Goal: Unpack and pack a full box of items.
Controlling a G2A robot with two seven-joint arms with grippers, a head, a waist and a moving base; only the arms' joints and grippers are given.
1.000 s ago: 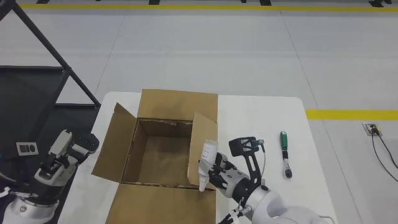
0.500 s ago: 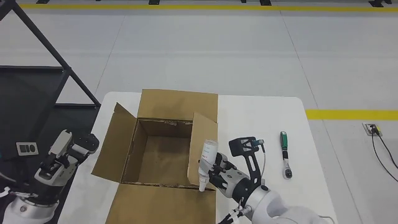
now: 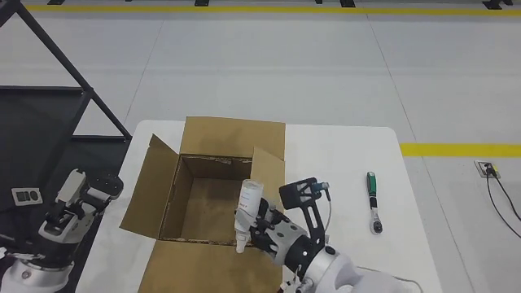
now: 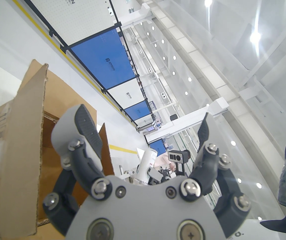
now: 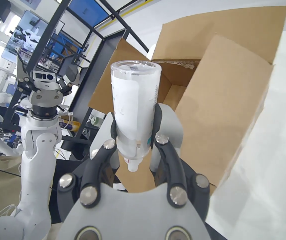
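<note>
An open cardboard box (image 3: pixel 213 203) stands on the white table (image 3: pixel 350 146) with its flaps spread. My right gripper (image 5: pixel 135 126) is shut on a clear white bottle (image 5: pixel 133 103), held cap end toward the wrist. In the top view the bottle (image 3: pixel 246 212) hangs over the box's near right corner, by the upright right flap (image 3: pixel 264 181). My left gripper (image 4: pixel 143 123) is open and holds nothing, off the table's left side beside the box's left flap (image 4: pixel 20 131); it also shows as the left gripper (image 5: pixel 44 77) in the right wrist view.
A ratchet wrench with a green handle (image 3: pixel 374 202) lies on the table right of the box. A dark metal frame (image 3: pixel 57 89) stands at the left, beyond the table edge. The box interior (image 3: pixel 207 212) looks bare where visible.
My right gripper has carried the bottle leftward, from beside the right flap to over the box's near right corner. The left arm has barely moved.
</note>
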